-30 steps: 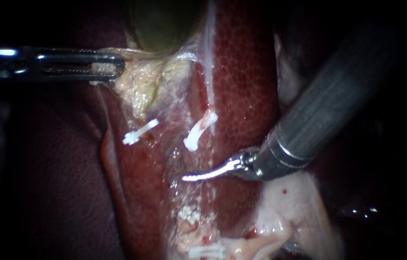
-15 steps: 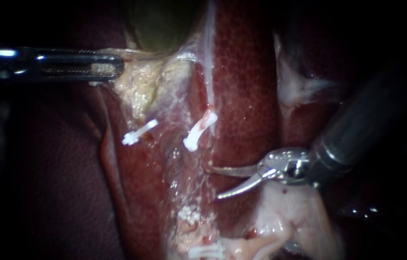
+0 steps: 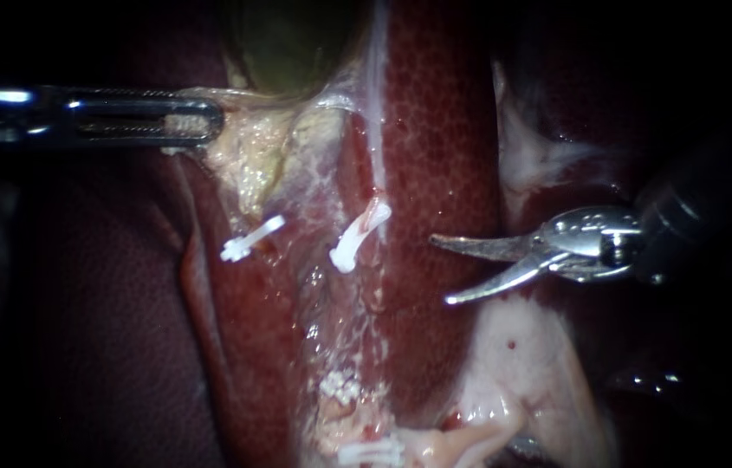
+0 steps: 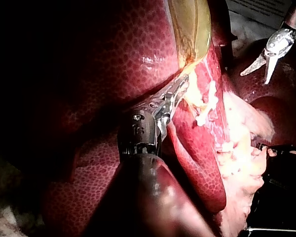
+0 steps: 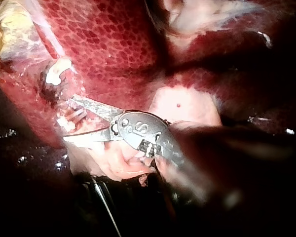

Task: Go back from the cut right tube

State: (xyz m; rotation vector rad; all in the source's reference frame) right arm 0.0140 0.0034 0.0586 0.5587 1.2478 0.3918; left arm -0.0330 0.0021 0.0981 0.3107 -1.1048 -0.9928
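Observation:
My right instrument (image 3: 440,270) has two curved blades standing open with nothing between them, over the liver (image 3: 439,130) and to the right of the clipped tube stump. A white clip (image 3: 359,236) sits on that right tube's upper stump, and another clip (image 3: 250,238) lies to its left. Lower clips (image 3: 372,452) sit in pale tissue below. My left instrument (image 3: 188,121) is shut on pale tissue at the edge of the gallbladder (image 3: 288,43), holding it leftward. The left wrist view shows that hold (image 4: 175,94) and the open blades (image 4: 254,78) far off. The right wrist view shows the blades (image 5: 68,120) open, short of a clip (image 5: 56,71).
Pale fatty tissue (image 3: 513,364) lies below the right instrument's blades, and a whitish strip (image 3: 530,156) lies above them. Dark red liver lobes (image 3: 106,303) fill the left side.
The right instrument has drawn back to the right and upward, away from the tubes, and its blades have gone from together to open. The left instrument has held still.

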